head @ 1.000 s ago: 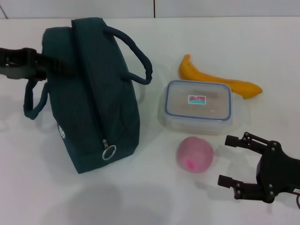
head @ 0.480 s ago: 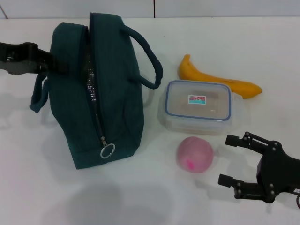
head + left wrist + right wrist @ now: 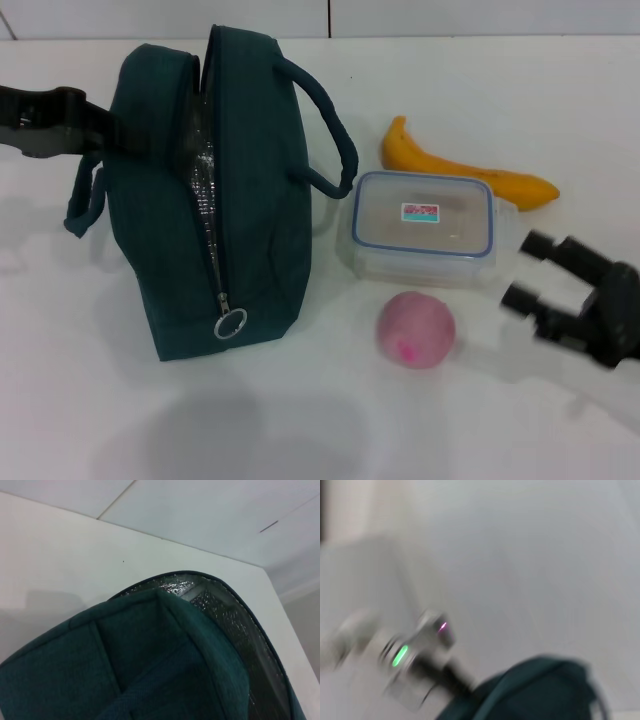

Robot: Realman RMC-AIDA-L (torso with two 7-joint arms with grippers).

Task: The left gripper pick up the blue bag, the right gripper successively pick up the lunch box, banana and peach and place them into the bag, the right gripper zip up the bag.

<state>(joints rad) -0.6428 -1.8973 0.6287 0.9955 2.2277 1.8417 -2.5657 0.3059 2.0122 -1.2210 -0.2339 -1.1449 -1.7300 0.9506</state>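
Observation:
The blue bag (image 3: 250, 220) stands on the white table with its zipper open, showing silver lining (image 3: 205, 190). My left gripper (image 3: 105, 130) reaches in from the left and is shut on the bag's upper left side by the handle. To the bag's right lie the clear lunch box (image 3: 424, 225) with a blue rim, the banana (image 3: 460, 170) behind it and the pink peach (image 3: 415, 329) in front of it. My right gripper (image 3: 530, 270) hovers open just right of the lunch box, blurred by motion. The left wrist view shows the bag's fabric (image 3: 150, 670) close up.
A round zipper pull ring (image 3: 231, 323) hangs at the bag's near end. The bag's right handle (image 3: 330, 140) arches toward the lunch box. In the right wrist view, the bag (image 3: 535, 690) and the left arm's green light (image 3: 400, 655) appear blurred.
The bag has shifted right and stood more upright, and its opening has widened. My right gripper has risen from the table's front right toward the lunch box's right side.

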